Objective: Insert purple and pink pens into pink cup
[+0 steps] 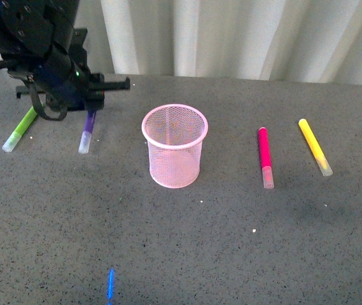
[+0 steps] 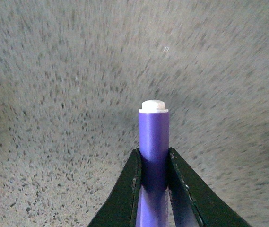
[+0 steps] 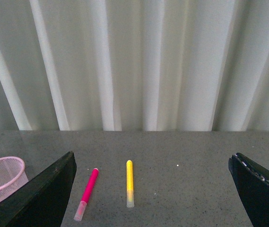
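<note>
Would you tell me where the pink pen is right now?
In the front view, the pink pen lies flat to the right of the pink cup, between it and the yellow marker, touching neither.

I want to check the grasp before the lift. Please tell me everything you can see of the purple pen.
The purple pen is a short thick marker: smooth dark purple barrel, plastic-looking, translucent clear cap at the near end, white plug at the other. Its capped end rests on the grey table, left of the pink cup. The left gripper clamps its barrel from both sides.
</note>
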`<state>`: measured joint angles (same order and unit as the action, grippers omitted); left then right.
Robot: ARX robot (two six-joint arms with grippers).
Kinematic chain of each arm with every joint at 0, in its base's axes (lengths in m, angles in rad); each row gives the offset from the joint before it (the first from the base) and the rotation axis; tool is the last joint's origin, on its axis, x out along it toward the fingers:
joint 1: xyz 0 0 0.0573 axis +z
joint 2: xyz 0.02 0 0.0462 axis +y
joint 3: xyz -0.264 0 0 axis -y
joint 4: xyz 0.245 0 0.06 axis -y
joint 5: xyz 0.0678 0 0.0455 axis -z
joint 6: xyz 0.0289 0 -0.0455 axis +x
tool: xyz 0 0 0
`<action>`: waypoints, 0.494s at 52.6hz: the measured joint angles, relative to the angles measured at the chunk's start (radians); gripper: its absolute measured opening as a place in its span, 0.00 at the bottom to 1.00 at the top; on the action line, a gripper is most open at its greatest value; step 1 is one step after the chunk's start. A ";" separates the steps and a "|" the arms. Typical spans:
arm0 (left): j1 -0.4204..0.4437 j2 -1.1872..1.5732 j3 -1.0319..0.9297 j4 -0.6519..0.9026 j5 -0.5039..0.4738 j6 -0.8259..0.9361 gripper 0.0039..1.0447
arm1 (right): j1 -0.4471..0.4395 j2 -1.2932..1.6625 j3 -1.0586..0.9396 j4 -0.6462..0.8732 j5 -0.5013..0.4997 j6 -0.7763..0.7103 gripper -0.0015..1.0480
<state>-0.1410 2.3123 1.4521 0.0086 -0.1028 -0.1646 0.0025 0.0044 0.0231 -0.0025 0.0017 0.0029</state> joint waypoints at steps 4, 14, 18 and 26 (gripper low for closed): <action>0.008 -0.095 -0.055 0.102 0.006 -0.019 0.12 | 0.000 0.000 0.000 0.000 0.000 0.000 0.93; 0.023 -0.383 -0.219 0.349 0.040 -0.077 0.12 | 0.000 0.000 0.000 0.000 0.000 0.000 0.93; 0.016 -0.470 -0.286 0.407 0.045 -0.100 0.12 | 0.000 0.000 0.000 0.000 0.000 0.000 0.93; -0.093 -0.626 -0.492 0.550 0.037 -0.182 0.12 | 0.000 0.000 0.000 0.000 0.000 0.000 0.93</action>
<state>-0.2344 1.6867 0.9596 0.5587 -0.0658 -0.3470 0.0025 0.0044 0.0231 -0.0025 0.0017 0.0029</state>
